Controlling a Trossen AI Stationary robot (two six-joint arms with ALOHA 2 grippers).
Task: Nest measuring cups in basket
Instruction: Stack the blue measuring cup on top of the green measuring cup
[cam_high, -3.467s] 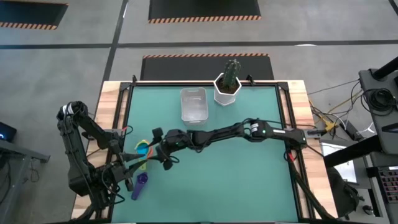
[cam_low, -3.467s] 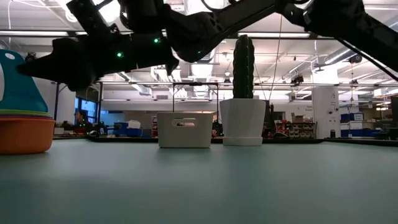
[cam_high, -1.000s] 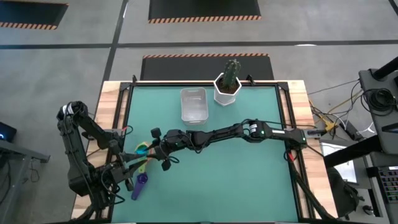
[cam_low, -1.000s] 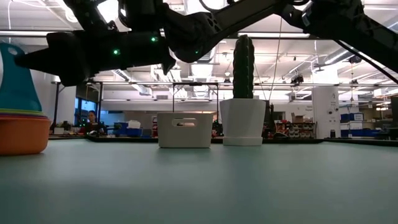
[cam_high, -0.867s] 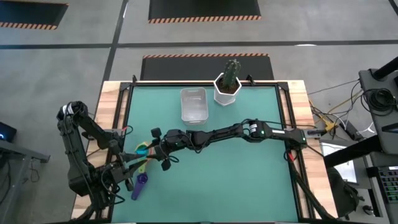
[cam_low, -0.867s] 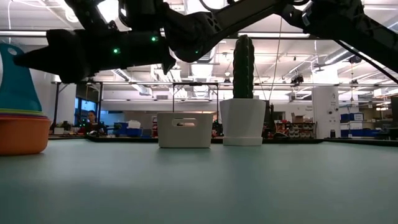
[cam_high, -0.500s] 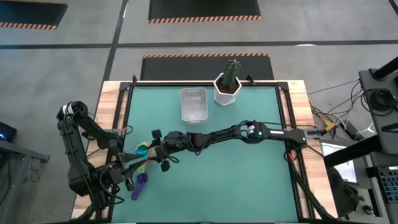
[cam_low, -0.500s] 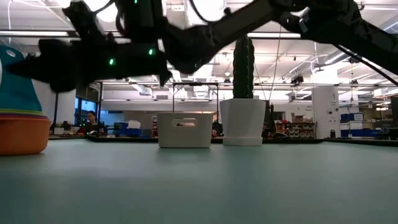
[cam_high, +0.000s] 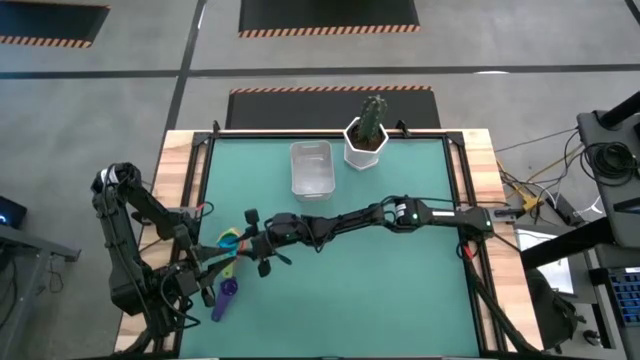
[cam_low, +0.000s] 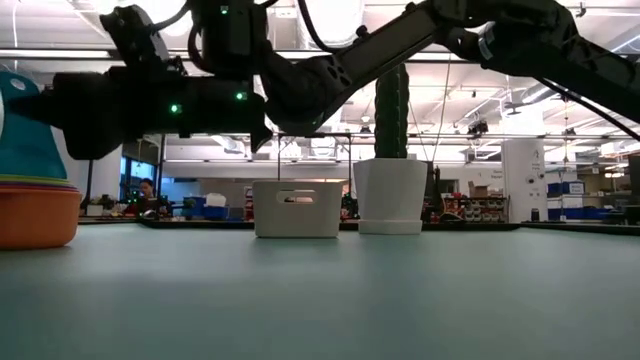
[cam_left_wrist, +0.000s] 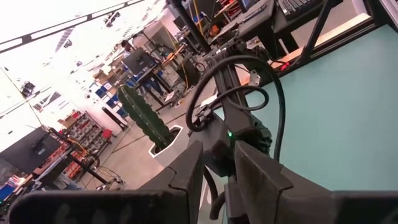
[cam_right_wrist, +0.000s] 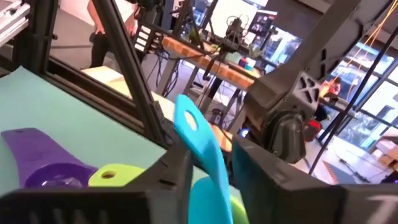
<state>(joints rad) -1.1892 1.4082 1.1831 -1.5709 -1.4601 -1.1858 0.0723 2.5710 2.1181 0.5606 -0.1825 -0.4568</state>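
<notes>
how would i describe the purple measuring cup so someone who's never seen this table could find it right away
On the green table, go to the near left corner, where the left arm's base stands and the right gripper reaches over a stack of cups. The purple measuring cup lies alone on the mat, nearer the front edge than that stack. It is the only purple one and the only cup lying apart.

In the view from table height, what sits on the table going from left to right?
Stack of measuring cups at the left edge → basket → white pot holding a cactus. The basket and pot stand far back, side by side.
</notes>
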